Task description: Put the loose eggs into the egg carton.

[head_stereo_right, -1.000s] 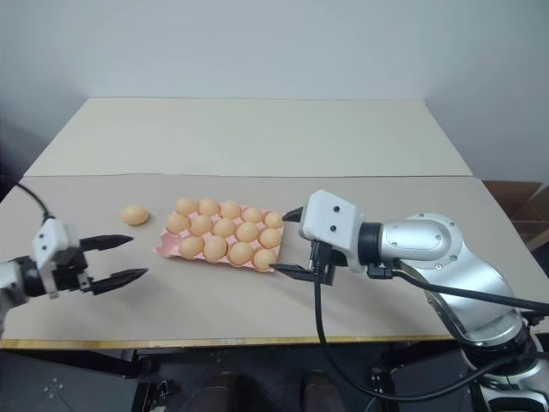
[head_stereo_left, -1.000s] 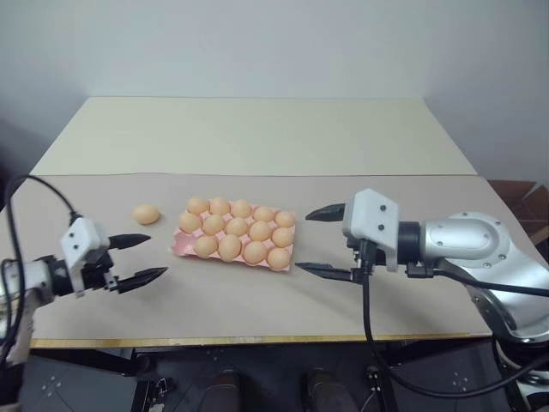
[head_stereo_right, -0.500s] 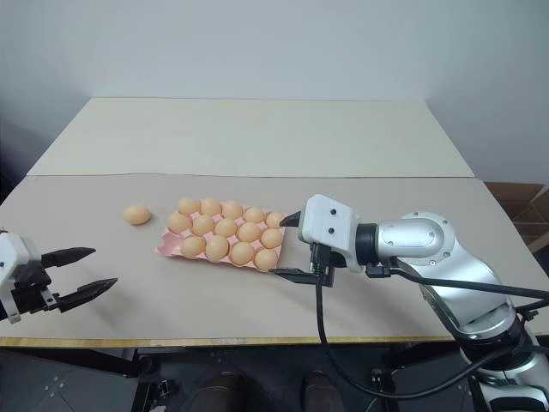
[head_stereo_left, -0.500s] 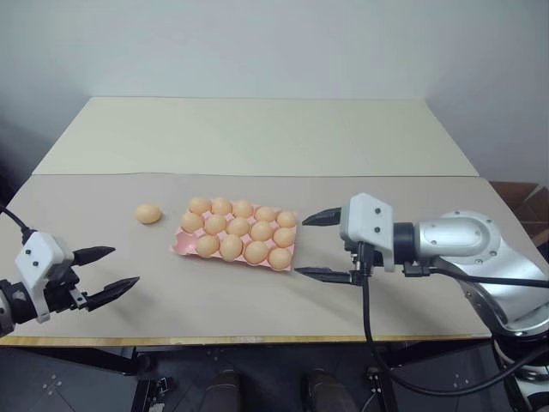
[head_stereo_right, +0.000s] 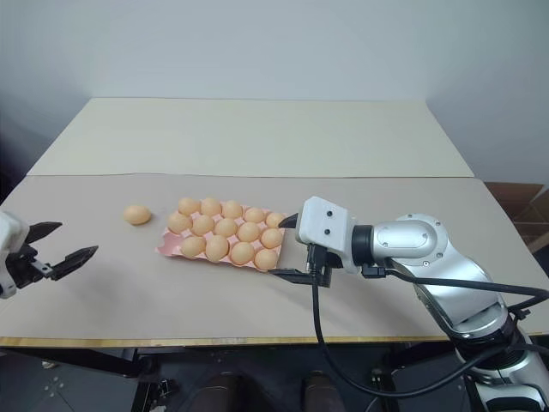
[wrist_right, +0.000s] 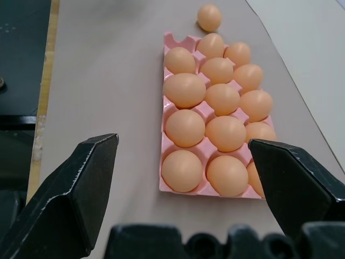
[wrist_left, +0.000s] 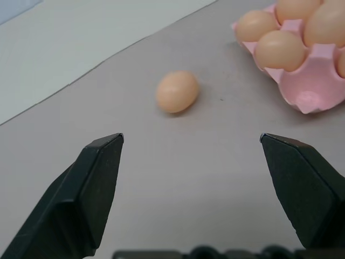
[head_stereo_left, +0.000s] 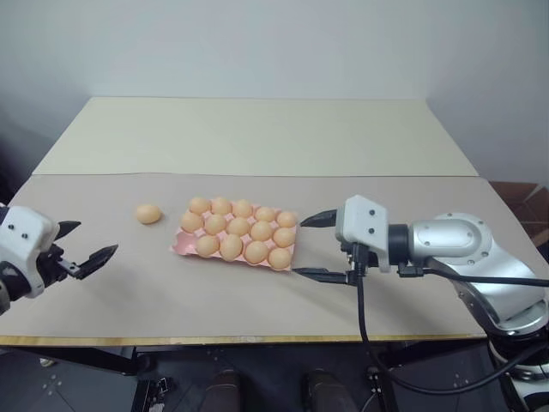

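From the left eye view I have one loose egg (head_stereo_left: pixel 147 214) lying on the table (head_stereo_left: pixel 257 137) just off the left end of the egg carton (head_stereo_left: pixel 182 244), apart from it. The carton looks nearly full; I count fourteen eggs seated, and one corner cup seems bare. My left gripper (head_stereo_left: pixel 84 246) sits low near the table's left front edge with its fingers spread and nothing between them — well short of the egg, so I judge it is lined up for an approach rather than a grasp. My right gripper (head_stereo_left: pixel 311 247) hangs just off the carton's right end, fingers spread wide and empty, one tip near the far corner and one near the near corner; I read that as parked to bracket the tray, though I can't tell whether it touches.

The right eye view shows the same layout.

In the left wrist view the loose egg lies ahead between the two spread fingers (wrist_left: pixel 81 202), on its side, with the carton's pink corner and its empty-looking cup beside it — the obvious destination.

In the right wrist view I look down the carton's length; the stray egg lies just beyond its far end.
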Controlling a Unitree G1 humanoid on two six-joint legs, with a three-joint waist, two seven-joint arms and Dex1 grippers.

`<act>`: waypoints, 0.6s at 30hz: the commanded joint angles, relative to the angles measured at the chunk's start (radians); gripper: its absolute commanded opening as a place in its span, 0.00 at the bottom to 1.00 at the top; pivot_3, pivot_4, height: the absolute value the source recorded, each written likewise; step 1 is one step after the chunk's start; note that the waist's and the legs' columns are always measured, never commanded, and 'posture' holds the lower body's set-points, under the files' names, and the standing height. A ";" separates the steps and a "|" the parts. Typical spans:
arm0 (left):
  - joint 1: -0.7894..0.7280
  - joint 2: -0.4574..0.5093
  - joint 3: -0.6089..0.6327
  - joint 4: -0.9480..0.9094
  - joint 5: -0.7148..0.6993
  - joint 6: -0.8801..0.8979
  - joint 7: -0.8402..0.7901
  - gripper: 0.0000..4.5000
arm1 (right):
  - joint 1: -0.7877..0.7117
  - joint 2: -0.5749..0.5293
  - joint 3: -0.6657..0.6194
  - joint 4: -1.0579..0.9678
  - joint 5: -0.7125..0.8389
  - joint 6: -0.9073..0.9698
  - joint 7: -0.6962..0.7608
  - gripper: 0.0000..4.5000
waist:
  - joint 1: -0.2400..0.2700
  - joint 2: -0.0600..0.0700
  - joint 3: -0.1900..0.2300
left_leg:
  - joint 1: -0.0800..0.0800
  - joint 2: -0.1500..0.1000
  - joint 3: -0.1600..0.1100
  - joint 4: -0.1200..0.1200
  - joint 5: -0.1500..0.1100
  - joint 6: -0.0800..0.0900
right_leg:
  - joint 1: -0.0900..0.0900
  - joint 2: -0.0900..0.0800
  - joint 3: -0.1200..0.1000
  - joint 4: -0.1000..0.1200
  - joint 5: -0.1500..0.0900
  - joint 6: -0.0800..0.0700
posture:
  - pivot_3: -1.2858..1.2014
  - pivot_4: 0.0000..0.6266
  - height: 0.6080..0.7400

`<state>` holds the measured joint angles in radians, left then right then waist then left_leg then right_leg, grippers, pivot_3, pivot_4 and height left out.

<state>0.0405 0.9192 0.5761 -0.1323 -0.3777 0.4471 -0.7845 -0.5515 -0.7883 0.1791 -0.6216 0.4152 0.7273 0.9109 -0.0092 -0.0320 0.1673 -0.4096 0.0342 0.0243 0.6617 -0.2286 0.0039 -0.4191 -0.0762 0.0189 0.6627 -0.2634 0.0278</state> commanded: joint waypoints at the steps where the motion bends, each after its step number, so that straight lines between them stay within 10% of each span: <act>1: -0.104 -0.003 -0.055 0.060 0.034 0.002 0.069 0.97 | -0.026 0.009 -0.013 -0.018 -0.005 -0.021 -0.013 1.00 | 0.000 0.000 0.000 | 0.000 0.000 0.000 0.000 0.000 0.000 | 0.000 0.000 0.000 0.000 0.000 0.000 | 0.52 0.24 1.00; 18: -0.570 -0.145 -0.362 0.567 0.154 -0.183 0.061 0.97 | 0.002 0.005 -0.058 -0.125 0.022 0.106 -0.129 1.00 | -0.002 -0.001 -0.001 | -0.003 -0.001 0.000 0.000 0.000 0.000 | -0.001 0.000 -0.001 0.001 0.000 0.000 | 0.52 0.24 1.00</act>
<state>-0.4996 0.7719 0.2196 0.4124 -0.2366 0.2964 -0.7232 -0.5423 -0.7741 0.1621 -0.7108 0.4187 0.8213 0.7938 -0.0114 -0.0331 0.1667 -0.4125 0.0334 0.0245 0.6623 -0.2285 0.0039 -0.4203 -0.0761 0.0179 0.6631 -0.2633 0.0279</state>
